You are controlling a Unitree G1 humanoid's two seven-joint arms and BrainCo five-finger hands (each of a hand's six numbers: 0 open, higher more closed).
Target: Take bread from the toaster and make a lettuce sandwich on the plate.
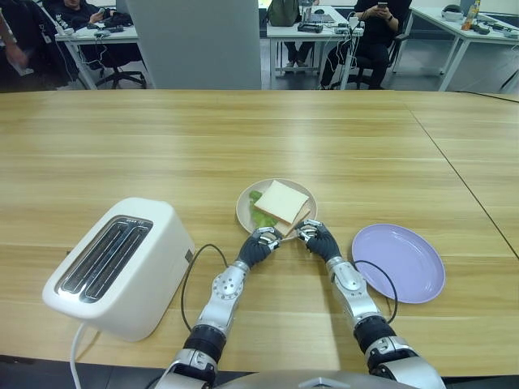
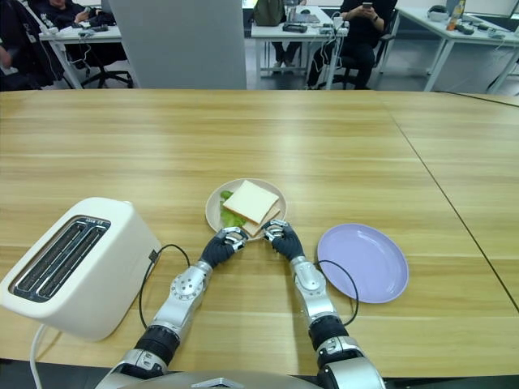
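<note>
The sandwich (image 1: 281,203), bread over lettuce (image 1: 261,218), lies on the cream plate (image 1: 242,207). The left hand (image 1: 261,242) and right hand (image 1: 315,237) sit at the plate's near rim, fingers clenched, grasping nothing. The toaster (image 1: 122,263) stands left of the plate.

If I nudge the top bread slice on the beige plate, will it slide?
Likely yes: the square white bread slice sits askew over green lettuce and a lower slice. It is probably soft and light, so pressing may dent it.

Bright, even overhead light. Soft sheen across the far half of the table (image 1: 162,146). Short, soft shadow under the toaster (image 1: 122,263). Table's far edge looks bowed, so wide-angle distortion.
</note>
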